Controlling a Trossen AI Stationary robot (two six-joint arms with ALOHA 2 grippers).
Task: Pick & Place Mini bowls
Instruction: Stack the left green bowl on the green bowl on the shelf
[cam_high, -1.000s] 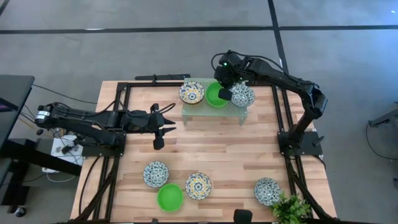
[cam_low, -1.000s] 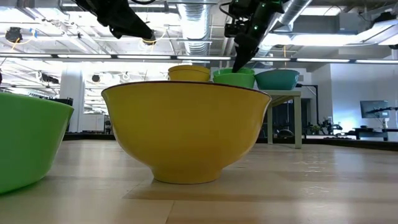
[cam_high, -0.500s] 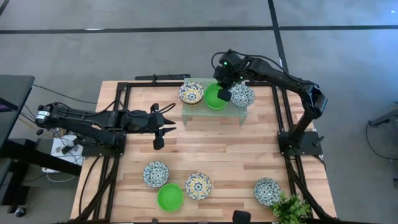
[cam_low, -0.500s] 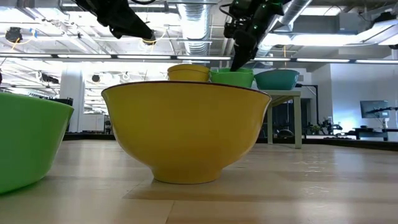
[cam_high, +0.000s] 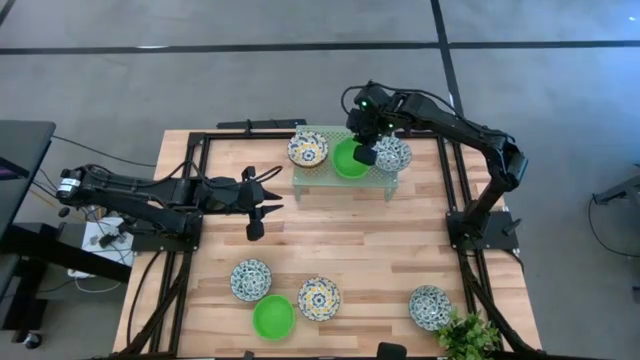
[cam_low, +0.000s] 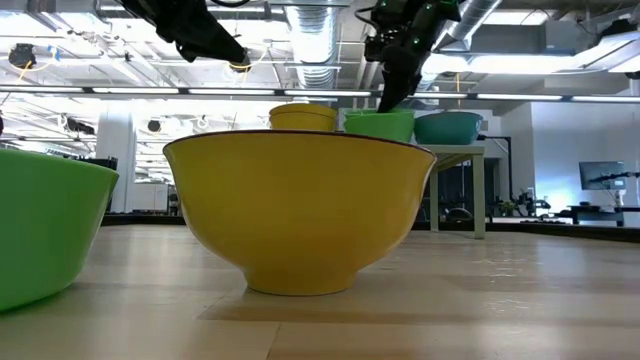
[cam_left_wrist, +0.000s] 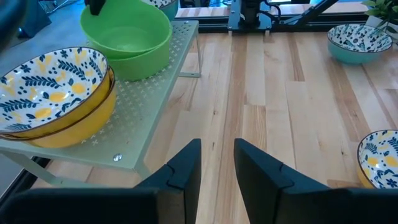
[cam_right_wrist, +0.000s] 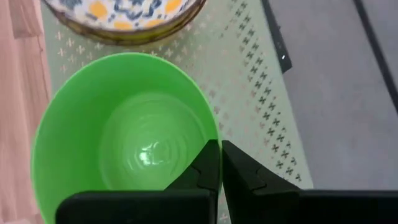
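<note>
Near edge of table (cam_high: 350, 255), bottom of the high view: patterned bowl (cam_high: 250, 279) lower left, green bowl (cam_high: 272, 317) just below-right of it, yellow-centred bowl (cam_high: 318, 298) beside that, another patterned bowl (cam_high: 429, 305) lower right next to a leafy plant (cam_high: 468, 337).

Mid-left: left arm lies stretched out nearly level from the left edge, wrist over bare wood. Left gripper (cam_high: 255, 218) points toward frame centre, fingers only a narrow gap apart, nothing btwn them; wrist view confirms fingers (cam_left_wrist: 186, 168) empty over the planks.

Far side, upper centre: pale green perforated shelf (cam_high: 385, 182) w/ three bowls in a row. Right arm reaches in from the right post, elbow bent, forearm running left, wrist angled down. Right gripper (cam_high: 366, 152) has its fingers (cam_right_wrist: 208, 163) pinched on the rim of the middle green bowl (cam_high: 346, 160), one inside, one outside. That bowl sits btwn a yellow-centred bowl (cam_high: 307, 149) on its left and a blue-green patterned bowl (cam_high: 392, 155) on its right. Can't tell whether it's lifted or resting on the shelf.
</note>
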